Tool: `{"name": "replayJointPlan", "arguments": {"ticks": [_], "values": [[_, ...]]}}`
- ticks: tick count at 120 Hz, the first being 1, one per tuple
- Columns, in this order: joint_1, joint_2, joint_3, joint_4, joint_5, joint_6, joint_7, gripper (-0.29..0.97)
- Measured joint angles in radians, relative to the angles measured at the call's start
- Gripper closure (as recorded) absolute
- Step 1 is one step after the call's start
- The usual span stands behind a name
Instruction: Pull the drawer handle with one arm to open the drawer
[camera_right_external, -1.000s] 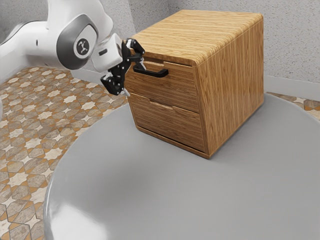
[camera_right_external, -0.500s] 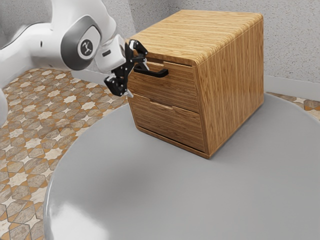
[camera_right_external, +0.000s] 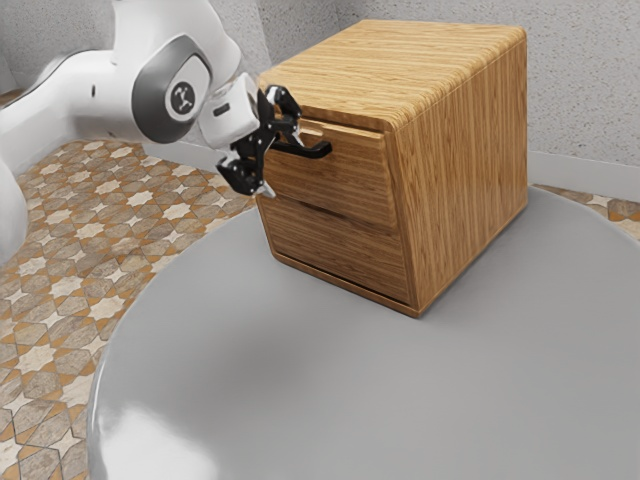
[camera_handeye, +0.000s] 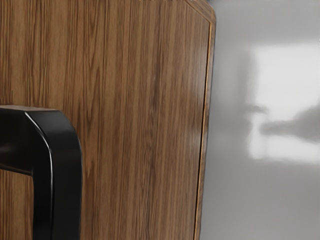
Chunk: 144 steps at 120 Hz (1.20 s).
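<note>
One hand (camera_right_external: 277, 130), fingers apart, is at the end of the handle (camera_right_external: 310, 151); the drawer (camera_right_external: 345, 172) stands slightly out.

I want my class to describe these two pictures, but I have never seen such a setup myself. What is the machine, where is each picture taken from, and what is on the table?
This is a computer simulation of a white robot arm with a black pincer at its end. The exterior view comes from a camera at the arm's side. It shows a round grey table with one wooden cabinet of two drawers standing on it. The pincer is open at the black handle of the top drawer, which looks pulled out a little. The wrist view comes from a camera on the arm's hand. It looks closely at the drawer's wooden front, the handle's bend and the grey table beyond.
</note>
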Motion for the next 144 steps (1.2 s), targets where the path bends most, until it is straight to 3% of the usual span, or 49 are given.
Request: {"name": "replayJointPlan", "arguments": {"ticks": [53,93,144], "values": [[-0.002,-0.011,0.008,-0.004,-0.008,0.000,0.001,0.37],[-0.015,-0.055,0.013,-0.059,-0.008,0.000,0.001,0.34],[-0.017,-0.214,0.010,-0.236,0.003,0.000,0.003,0.36]]}}
